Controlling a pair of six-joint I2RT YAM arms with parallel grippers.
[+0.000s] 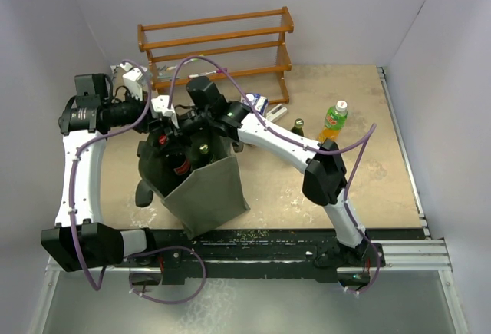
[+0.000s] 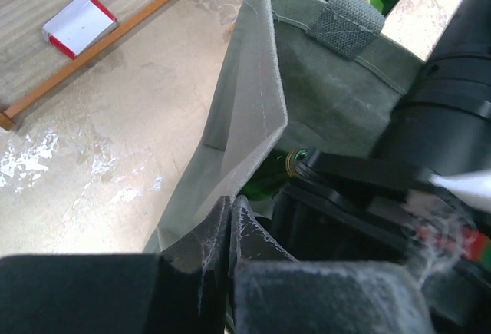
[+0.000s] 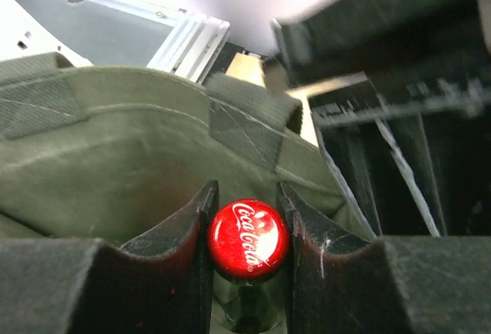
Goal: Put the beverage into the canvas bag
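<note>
Two bottles [image 2: 268, 183] in canvas bag [image 1: 211, 192], two more bottles [image 1: 334, 120] [image 1: 298, 126] on table [image 1: 368, 173]; right gripper [image 3: 247, 213] clamping Coca-Cola bottle [image 3: 248, 239], left gripper [image 2: 230, 220] pinching bag rim.

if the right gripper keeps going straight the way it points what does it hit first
The right gripper, shut on the cola bottle's cap, would most likely meet the bag's inner wall first, just ahead. Depth is unclear, so that is a guess.
</note>
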